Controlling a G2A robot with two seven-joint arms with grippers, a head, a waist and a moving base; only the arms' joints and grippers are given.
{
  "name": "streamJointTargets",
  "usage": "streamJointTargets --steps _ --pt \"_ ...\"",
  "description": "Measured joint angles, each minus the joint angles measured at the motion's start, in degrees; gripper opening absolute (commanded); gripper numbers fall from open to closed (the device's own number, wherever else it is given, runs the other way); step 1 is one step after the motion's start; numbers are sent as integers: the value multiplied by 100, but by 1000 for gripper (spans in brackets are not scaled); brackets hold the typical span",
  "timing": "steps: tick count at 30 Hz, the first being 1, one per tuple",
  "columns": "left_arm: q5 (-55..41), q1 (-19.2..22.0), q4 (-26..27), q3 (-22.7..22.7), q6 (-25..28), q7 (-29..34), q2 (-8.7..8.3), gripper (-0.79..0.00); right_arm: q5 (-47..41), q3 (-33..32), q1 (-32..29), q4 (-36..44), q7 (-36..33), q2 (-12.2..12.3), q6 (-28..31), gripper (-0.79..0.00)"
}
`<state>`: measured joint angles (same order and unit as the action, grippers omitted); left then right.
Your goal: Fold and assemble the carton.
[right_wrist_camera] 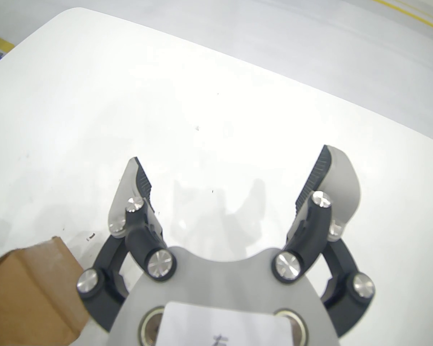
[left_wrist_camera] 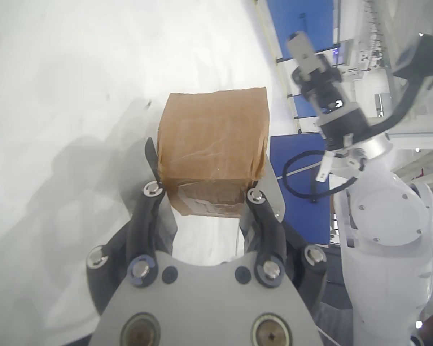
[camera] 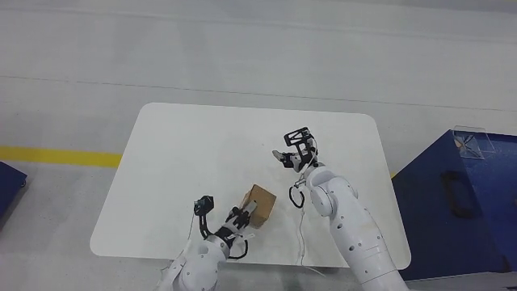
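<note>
The carton [left_wrist_camera: 213, 142], a small brown cardboard box already squared up into a cube, is near the front edge of the white tabletop [camera: 202, 145], close in to the robot. The left gripper [left_wrist_camera: 209, 181] is opening at its near end. The right gripper [right_wrist_camera: 231, 167] hovers over bare tabletop, well apart from the box, fingers spread wide and holding nothing, free, I'd guess, to press any flap left. The faces I can see look closed, so the folding seems nearly done.
</note>
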<state>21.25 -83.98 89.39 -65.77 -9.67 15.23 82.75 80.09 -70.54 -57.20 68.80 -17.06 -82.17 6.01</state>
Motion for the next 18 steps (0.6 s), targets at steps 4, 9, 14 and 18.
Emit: streamJointTargets --steps 4,9,14,18 --pt "6 -101 235 -166 -343 104 -39 0 -5 -4 1 0 1 0 -1 0" --pt "-367 -454 916 -533 -375 -338 -65 0 -5 -4 1 0 1 0 -1 0" --pt "842 -726 1213 -316 665 -1207 -130 -785 -5 -4 1 0 1 0 -1 0" --pt "3127 -673 786 148 1065 -2347 -167 -785 -5 -4 1 0 1 0 -1 0"
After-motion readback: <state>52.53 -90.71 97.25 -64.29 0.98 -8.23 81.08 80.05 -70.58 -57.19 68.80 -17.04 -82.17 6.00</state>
